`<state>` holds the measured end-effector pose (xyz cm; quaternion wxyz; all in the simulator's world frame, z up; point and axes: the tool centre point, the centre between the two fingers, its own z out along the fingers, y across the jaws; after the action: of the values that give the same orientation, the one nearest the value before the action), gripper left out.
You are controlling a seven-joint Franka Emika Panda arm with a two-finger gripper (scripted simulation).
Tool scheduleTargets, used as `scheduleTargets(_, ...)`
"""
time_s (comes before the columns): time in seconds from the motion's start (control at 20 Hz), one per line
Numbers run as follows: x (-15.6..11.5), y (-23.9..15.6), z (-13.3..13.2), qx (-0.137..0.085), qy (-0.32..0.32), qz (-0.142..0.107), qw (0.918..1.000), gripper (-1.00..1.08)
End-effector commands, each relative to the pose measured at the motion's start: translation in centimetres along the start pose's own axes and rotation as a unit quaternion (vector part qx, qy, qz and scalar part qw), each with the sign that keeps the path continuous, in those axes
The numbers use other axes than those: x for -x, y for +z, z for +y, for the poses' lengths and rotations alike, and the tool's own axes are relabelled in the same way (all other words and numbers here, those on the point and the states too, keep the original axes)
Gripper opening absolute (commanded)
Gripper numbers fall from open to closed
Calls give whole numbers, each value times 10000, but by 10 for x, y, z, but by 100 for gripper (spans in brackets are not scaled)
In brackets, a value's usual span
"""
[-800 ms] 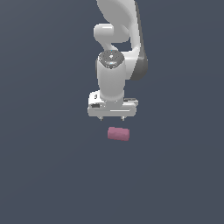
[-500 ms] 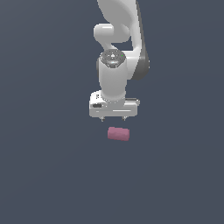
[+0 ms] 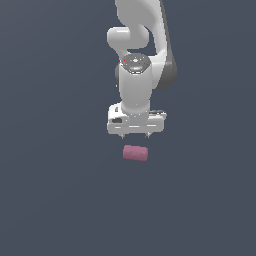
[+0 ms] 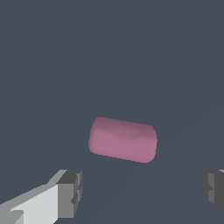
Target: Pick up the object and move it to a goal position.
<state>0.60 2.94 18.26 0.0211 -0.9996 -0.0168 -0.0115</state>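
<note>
The object (image 3: 135, 153) is a small dusty-pink short cylinder lying on its side on the dark grey floor. In the wrist view the object (image 4: 123, 139) fills the middle of the picture. My white gripper (image 3: 135, 134) hangs just above and slightly behind it, pointing down, apart from it. The jaws stand wide apart, wider than the cylinder is long, and nothing is between them. Both fingertips (image 4: 70, 193) show at the edge of the wrist view, one on each side.
A plain dark grey surface (image 3: 60, 190) spreads all around. The white arm (image 3: 140, 45) rises above the gripper.
The gripper has shifted a little sideways. The cylinder has not moved.
</note>
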Motion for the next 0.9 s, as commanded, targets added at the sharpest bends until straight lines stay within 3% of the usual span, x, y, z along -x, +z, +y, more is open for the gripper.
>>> scheduleTargets(0.0,0,1,1,5,-31,-5,10000,100)
scheduleTargets(0.5,0,10,1,43,-672,-27,9977,100)
scheduleTargets(0.85,1,22,2,86,-1549,-63,9879,100)
